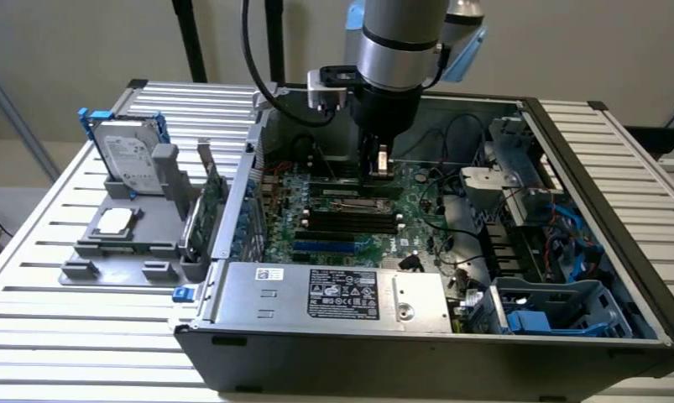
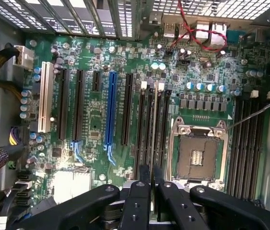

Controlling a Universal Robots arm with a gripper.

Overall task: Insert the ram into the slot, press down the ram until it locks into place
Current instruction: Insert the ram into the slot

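i see my tool [image 2: 151, 168] low inside the pc case [image 1: 605, 277], fingers pinched on the ram [image 2: 154, 120], which stands edge-up in a black slot [image 2: 153, 155] beside the silver cpu socket [image 2: 199, 155].

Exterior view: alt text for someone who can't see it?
A robot arm's gripper reaches down into an open computer case, low over the green motherboard and its black memory slots. Outside the case, on the exterior view's left, a hard drive stands in a grey fixture on a slatted table.
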